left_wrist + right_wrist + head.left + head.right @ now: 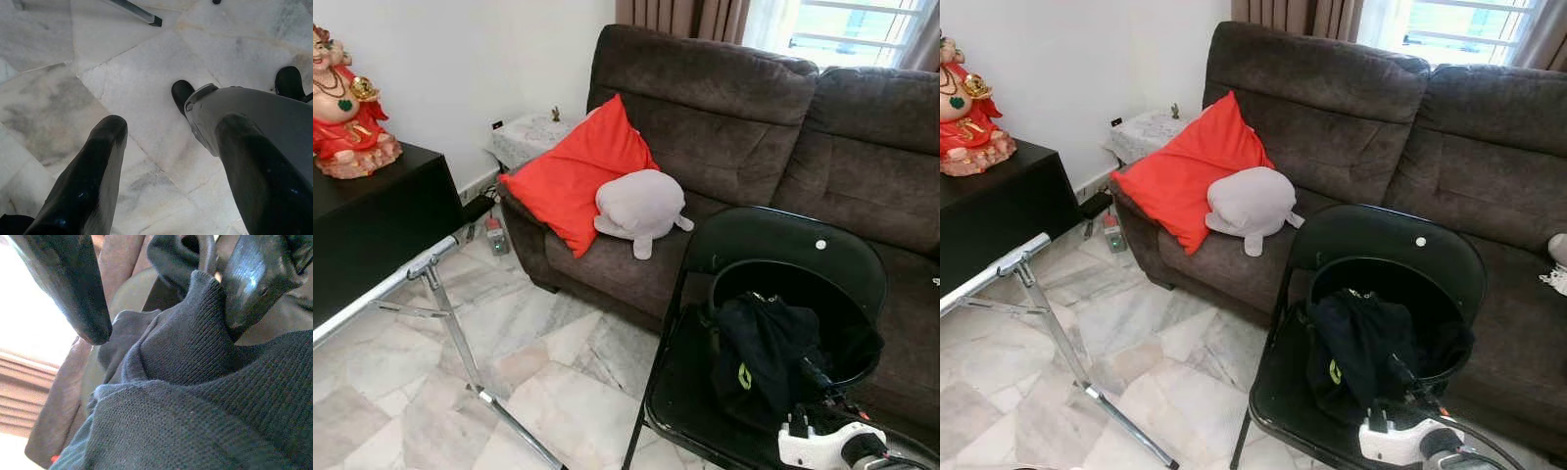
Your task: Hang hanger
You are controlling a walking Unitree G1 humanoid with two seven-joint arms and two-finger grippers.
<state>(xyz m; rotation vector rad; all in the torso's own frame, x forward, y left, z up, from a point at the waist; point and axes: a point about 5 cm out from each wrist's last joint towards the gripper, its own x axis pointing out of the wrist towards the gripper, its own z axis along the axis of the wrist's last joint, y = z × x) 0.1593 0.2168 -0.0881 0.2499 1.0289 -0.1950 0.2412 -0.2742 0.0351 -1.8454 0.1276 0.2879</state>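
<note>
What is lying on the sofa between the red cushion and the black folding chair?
A grey plush toy lies on the sofa seat, against the red cushion and apart from the black folding chair, in both eye views.

Black folding chair [783,245], lower right of the head view: a dark garment [759,352] hangs over the rim of a black bucket on its seat. Brown sofa [754,117] behind it carries a red cushion [573,181] and a grey plush toy [641,206]. Marble floor [401,392], lower left, bears a metal stand [440,304].

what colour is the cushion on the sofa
Red cushion, clearest in the left eye view.
</note>
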